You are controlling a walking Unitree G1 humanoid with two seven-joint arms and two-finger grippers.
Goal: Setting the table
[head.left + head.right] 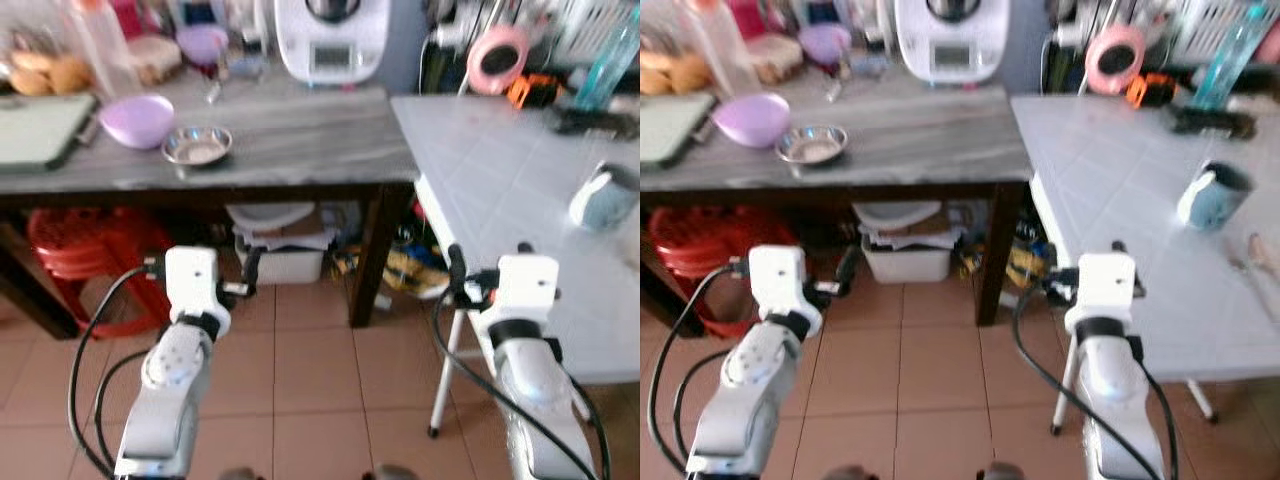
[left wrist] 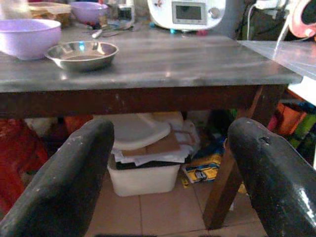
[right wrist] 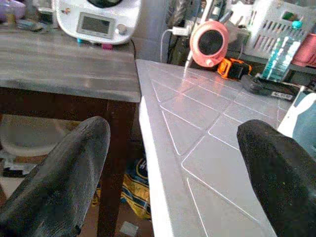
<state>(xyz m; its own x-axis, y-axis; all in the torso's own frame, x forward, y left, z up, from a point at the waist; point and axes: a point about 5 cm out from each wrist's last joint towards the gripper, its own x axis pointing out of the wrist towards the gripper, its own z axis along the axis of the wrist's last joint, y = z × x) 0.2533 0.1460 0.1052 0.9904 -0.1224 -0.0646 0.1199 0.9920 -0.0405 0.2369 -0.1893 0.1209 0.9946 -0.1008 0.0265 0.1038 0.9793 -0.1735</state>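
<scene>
A small steel bowl point(image 1: 197, 145) and a purple bowl point(image 1: 138, 120) stand on the grey wooden table point(image 1: 310, 150) ahead on the left. A blue mug point(image 1: 1212, 195) sits on the white tiled table point(image 1: 500, 190) to the right, with a pale spoon-like utensil point(image 1: 1257, 256) near it. My left gripper point(image 2: 173, 129) is held low in front of the wooden table's edge, open and empty. My right gripper point(image 3: 174, 128) is open and empty beside the near corner of the white table.
A white kitchen appliance point(image 1: 332, 38), a green board point(image 1: 40, 128), bread and jars crowd the back of the wooden table. Red stools point(image 1: 80, 250) and a white bin point(image 1: 283, 255) sit under it. A pink round device point(image 1: 497, 58) and a bottle point(image 1: 607, 65) stand far right.
</scene>
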